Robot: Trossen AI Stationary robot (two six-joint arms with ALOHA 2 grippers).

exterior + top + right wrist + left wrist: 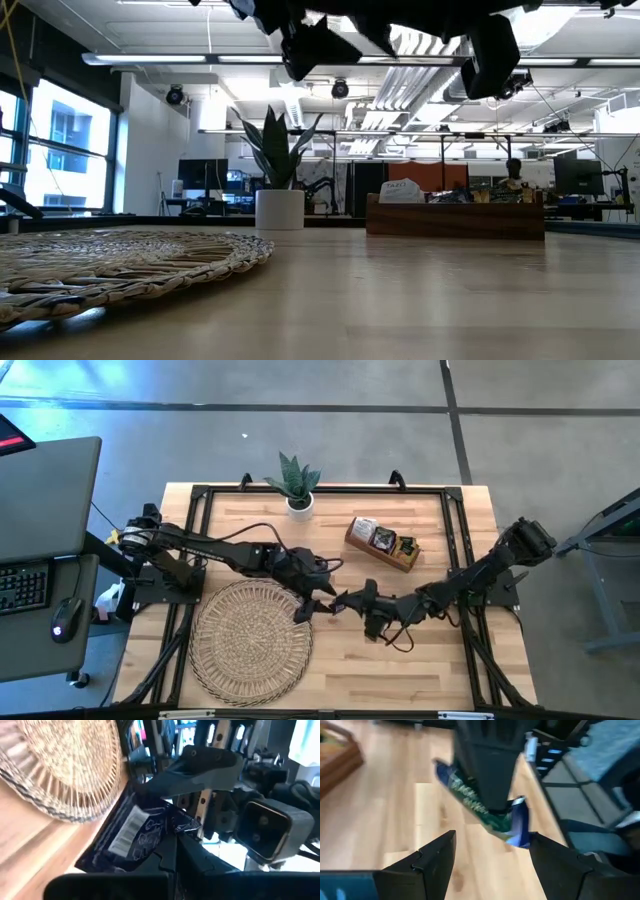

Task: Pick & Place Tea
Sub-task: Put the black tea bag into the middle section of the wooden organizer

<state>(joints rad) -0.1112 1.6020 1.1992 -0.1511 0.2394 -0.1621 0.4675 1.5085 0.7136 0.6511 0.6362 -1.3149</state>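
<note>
High view: 2 arms meeting above the bare wood just beside the edge of the round woven mat [250,640], clear of the table. Right gripper [340,601] pinched tight on 1 dark blue tea sachet [135,837], clamped at one edge, the rest of the packet sticking out free toward the mat. Left gripper [303,609] spread wide, fingers [427,862] either side of that same sachet [485,810] but apart from it, nothing held. Looks like a handover in mid-air, not yet made. Sachet judged very light, thin and floppy, a crinkly foil or paper envelope; likely to bend or twist under a hard squeeze, and slick enough to slip from a shallow pinch. Best taken flat across the 2 broad faces, on the free half away from the right fingers, well in from the rim so the seal does not fold. No weight to fear; tearing or crumpling the greater risk, so a modest squeeze should do. Wooden tray [382,544] with more packets standing well apart near the far edge, beside a potted plant [296,485]. Low view: only dark gripper shapes overhead.
</note>
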